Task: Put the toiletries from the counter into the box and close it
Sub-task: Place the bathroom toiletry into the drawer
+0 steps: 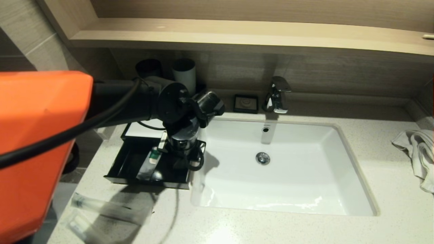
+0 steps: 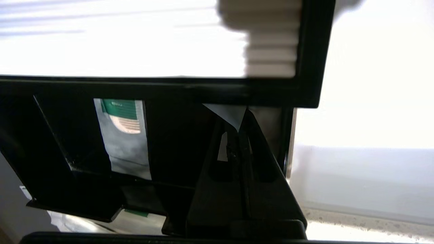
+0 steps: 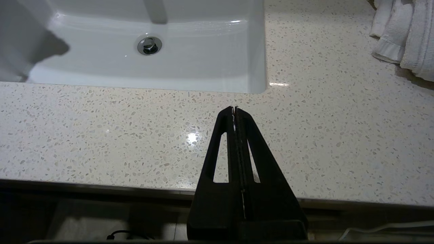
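The black box (image 1: 142,130) stands left of the basin with its drawer (image 1: 145,179) pulled out. A flat packet with a green label (image 1: 149,164) (image 2: 123,135) lies inside the drawer. My left gripper (image 1: 179,152) (image 2: 237,130) points down into the drawer's right part. It is shut on a thin translucent-white packet (image 2: 225,113), whose corner sticks out at the tips. Two long slim packets (image 1: 105,206) (image 1: 79,225) lie on the counter (image 1: 305,227) in front of the box. Another green-labelled packet (image 2: 135,220) shows just beyond the drawer front. My right gripper (image 3: 234,109) is shut and empty above the counter's front edge.
The white basin (image 1: 288,176) with its faucet (image 1: 278,95) fills the middle. A black soap dish (image 1: 245,103) and two tall cups (image 1: 184,73) stand at the back under the wooden shelf (image 1: 237,34). A towel (image 1: 417,152) (image 3: 403,34) lies at the right.
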Controlling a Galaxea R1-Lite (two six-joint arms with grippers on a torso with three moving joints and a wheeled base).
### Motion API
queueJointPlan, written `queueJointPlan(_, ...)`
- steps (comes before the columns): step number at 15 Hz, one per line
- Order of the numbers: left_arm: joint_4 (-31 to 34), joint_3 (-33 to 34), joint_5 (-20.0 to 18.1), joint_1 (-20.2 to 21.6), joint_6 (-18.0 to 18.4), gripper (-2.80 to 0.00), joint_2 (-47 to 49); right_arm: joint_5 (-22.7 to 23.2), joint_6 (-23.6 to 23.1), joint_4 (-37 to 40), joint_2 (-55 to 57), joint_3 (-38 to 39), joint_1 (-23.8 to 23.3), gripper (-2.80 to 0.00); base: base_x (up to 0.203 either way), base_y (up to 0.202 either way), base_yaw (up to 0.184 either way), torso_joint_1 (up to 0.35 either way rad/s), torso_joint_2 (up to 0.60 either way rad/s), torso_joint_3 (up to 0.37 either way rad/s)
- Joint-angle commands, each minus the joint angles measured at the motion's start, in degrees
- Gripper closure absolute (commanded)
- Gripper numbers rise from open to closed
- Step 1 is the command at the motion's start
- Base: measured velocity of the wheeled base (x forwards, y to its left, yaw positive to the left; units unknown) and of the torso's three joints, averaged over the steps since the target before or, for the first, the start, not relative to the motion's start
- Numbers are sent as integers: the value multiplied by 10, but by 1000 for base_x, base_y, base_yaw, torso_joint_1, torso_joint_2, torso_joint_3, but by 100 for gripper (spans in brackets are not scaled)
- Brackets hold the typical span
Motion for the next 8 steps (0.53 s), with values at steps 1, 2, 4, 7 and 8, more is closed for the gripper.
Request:
queueJointPlan(1, -4, -1, 2, 2, 4, 0, 1, 0, 0, 0, 0, 0, 0, 0, 0, 0, 0, 0, 0, 0)
queueJointPlan(2, -4, -1, 2, 3, 6, 0, 1, 0, 0, 0, 0, 0, 0, 0, 0, 0, 0, 0, 0, 0)
queueJointPlan(4, -6, 0, 2, 3, 7, 0, 0, 0, 0, 0, 0, 0, 0, 0, 0, 0, 0, 0, 0, 0)
queueJointPlan(7, -5, -1, 2, 4, 8, 0, -2, 0, 0, 0, 0, 0, 0, 0, 0, 0, 0, 0, 0, 0)
queueJointPlan(8, -5, -1, 2, 4, 8, 0, -3, 0, 0, 0, 0, 0, 0, 0, 0, 0, 0, 0, 0, 0)
